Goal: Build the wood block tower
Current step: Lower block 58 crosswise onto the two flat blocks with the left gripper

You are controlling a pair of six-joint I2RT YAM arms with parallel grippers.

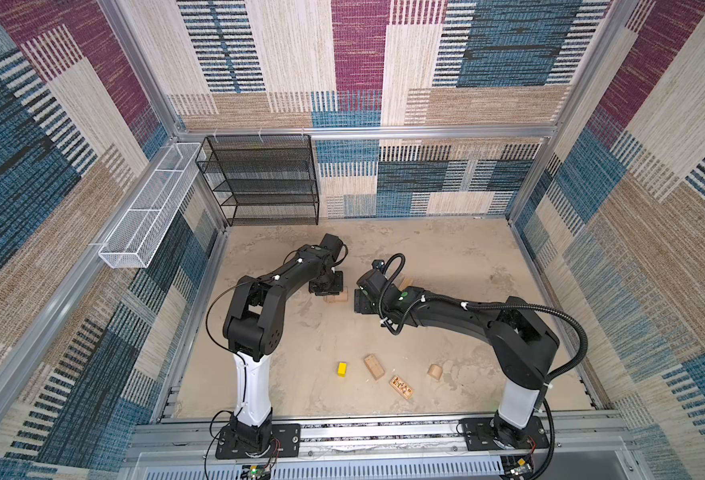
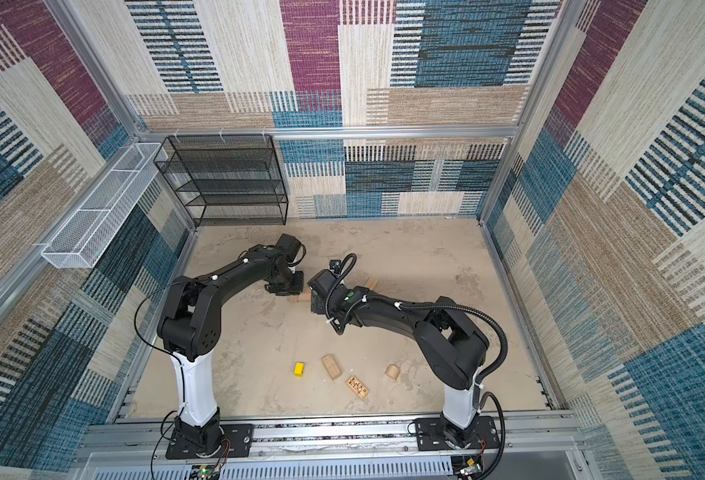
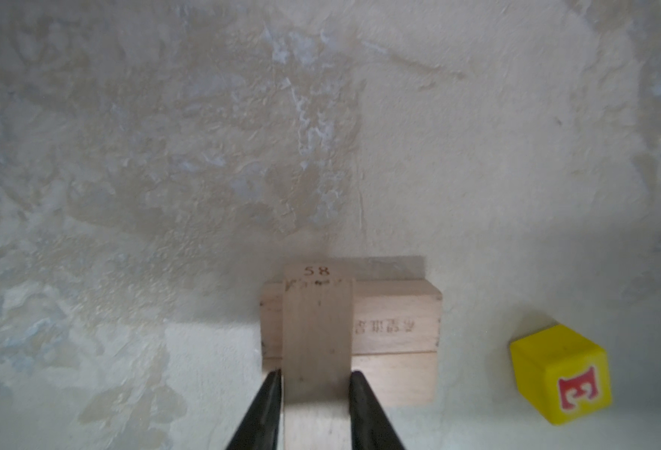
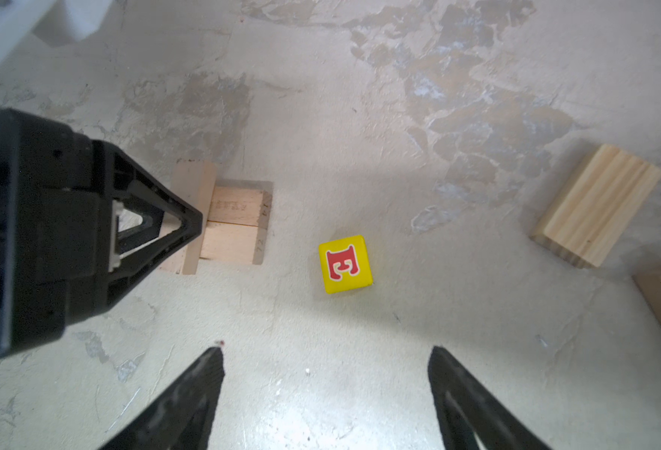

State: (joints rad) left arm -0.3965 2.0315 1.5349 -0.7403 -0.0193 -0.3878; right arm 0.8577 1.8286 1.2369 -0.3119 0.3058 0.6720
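Three carpeted walls, mottled tabletop, mesh shelf

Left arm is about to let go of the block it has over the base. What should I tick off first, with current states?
1. Grip: left gripper shut on the crosswise tan block: ok.
2. Base: the two base blocks lie flush side by side: ok.
3. Centring: crosswise tan block sits toward one end of the base blocks: not ok.
4. Seating: whether it rests on them: cannot tell.
5. Clearance: right gripper open, apart from the base blocks: ok.
6. Next piece: yellow E block lies free, untouched: ok.
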